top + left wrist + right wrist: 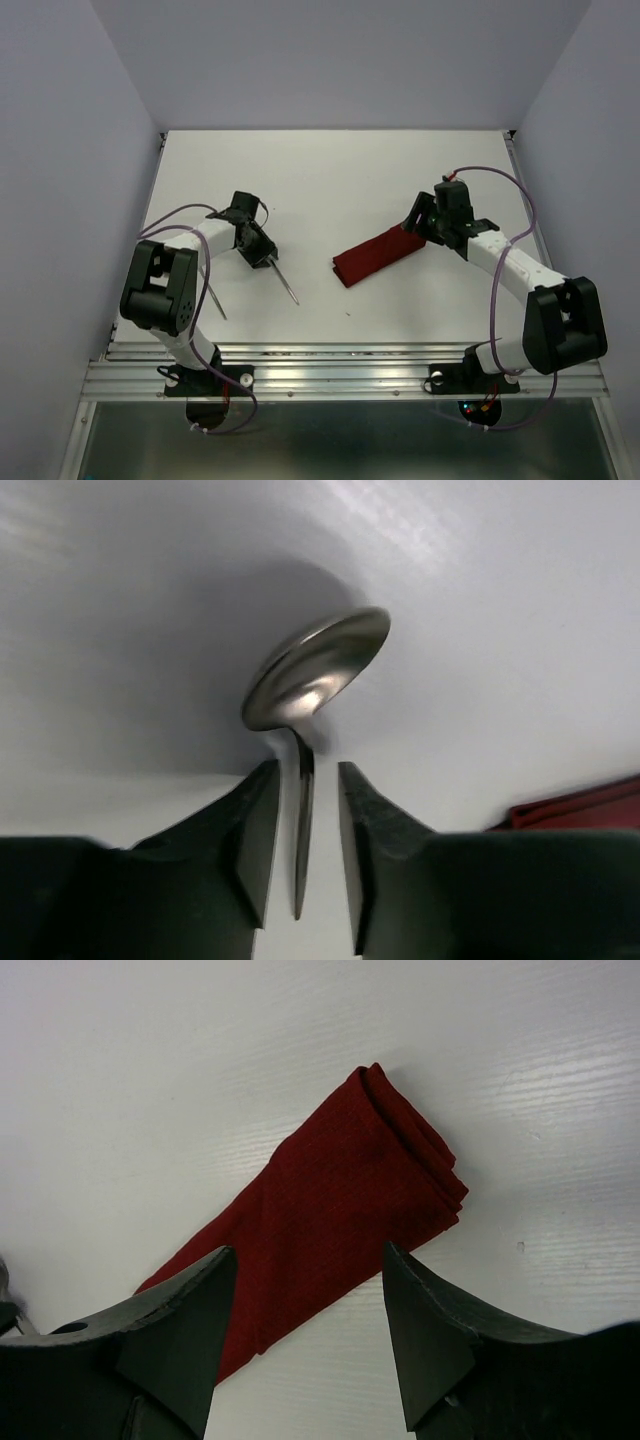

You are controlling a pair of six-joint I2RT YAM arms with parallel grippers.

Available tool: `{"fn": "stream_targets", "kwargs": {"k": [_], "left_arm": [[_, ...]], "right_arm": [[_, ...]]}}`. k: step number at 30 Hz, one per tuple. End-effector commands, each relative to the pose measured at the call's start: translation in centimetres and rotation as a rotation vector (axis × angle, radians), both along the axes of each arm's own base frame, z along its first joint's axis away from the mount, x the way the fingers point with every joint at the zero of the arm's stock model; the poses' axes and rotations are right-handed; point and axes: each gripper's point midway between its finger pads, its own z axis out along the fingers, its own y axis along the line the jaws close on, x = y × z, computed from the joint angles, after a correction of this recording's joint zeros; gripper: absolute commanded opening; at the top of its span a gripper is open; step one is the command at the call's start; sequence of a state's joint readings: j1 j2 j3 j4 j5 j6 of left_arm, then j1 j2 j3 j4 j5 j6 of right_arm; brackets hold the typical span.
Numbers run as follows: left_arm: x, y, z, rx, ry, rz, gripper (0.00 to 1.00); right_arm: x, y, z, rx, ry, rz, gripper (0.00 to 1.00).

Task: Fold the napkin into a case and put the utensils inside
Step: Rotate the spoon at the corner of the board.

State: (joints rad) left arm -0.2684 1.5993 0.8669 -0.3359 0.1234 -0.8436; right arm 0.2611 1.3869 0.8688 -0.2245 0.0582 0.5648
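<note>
So the dark red cloth napkin (380, 255) is already folded into a long narrow strip and lies flat on the white worktop (330, 180), right of centre, running diagonally with its near end toward the middle. The right tool (310, 1255) sits at the far right end of it with its fingers part open above the strip, so the cloth lies below them. It's not pinching anything, and the tips don't touch the worktop. From the right wrist view you can see the layered fold at the strip's other end. Over on the left, well apart from the napkin, the left tool (308, 770) is down over the silver metal spoon (315, 670). The thin handle runs right between the two fingers and the round bowl sticks out past the tips. The fingers are narrowed in close, but there's a sliver of gap on either side of the handle, so no grip on it yet. The thin straight silver metal piece (215, 297) lies on the worktop just beside the left arm, untouched.
</note>
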Motion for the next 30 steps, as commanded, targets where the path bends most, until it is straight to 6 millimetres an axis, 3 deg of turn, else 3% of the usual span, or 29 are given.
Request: {"fn": "stream_targets", "kwargs": {"k": [1,2,5,11,13,14,16,18,19,21,22,27,30], "left_arm": [[5.7,-2.4,2.5,-0.088,-0.095,0.065,0.48],[6.9,-2.7,3.3,-0.098,-0.119,0.065,0.62],[8.0,-3.3,3.9,-0.113,-0.140,0.056,0.75],[9.8,-3.3,8.4,0.000,-0.314,-0.063,0.72],[9.7,-3.5,8.1,0.057,-0.300,-0.121,0.70],[10.2,-4.4,8.9,0.085,-0.324,-0.183,0.70],[9.9,-5.4,7.6,0.118,-0.279,-0.263,0.69],[9.8,-7.5,8.0,0.139,-0.281,-0.365,0.69],[9.8,-8.1,6.9,0.152,-0.257,-0.397,0.69],[10.0,-8.7,6.5,0.191,-0.243,-0.420,0.69],[10.0,-8.8,5.4,0.200,-0.221,-0.425,0.69],[10.2,-7.3,2.3,0.259,-0.150,-0.375,0.69],[10.2,-5.4,1.5,0.283,-0.122,-0.307,0.68]], "right_arm": [[-0.2,-0.4,1.2,0.002,-0.033,-0.010,0.65],[-0.3,-0.4,1.4,0.003,-0.037,-0.010,0.65],[-0.7,-0.8,1.2,-0.008,-0.032,-0.022,0.65],[-1.4,-1.0,0.7,-0.006,-0.020,-0.030,0.65],[-1.4,-0.8,0.4,0.001,-0.009,-0.022,0.65],[-1.4,-0.7,0.3,0.005,-0.005,-0.023,0.65],[-1.3,-0.6,0.1,0.009,-0.002,-0.021,0.65],[-1.3,-0.6,0.1,0.011,-0.002,-0.021,0.65],[-1.3,-0.6,0.1,0.011,-0.002,-0.021,0.65],[-1.4,-0.6,0.2,0.011,-0.005,-0.020,0.65],[-1.4,-0.6,0.3,0.011,-0.006,-0.020,0.65],[-1.7,-0.7,0.2,0.012,-0.006,-0.023,0.65],[-1.8,-0.7,0.3,0.011,-0.006,-0.024,0.65]]}}
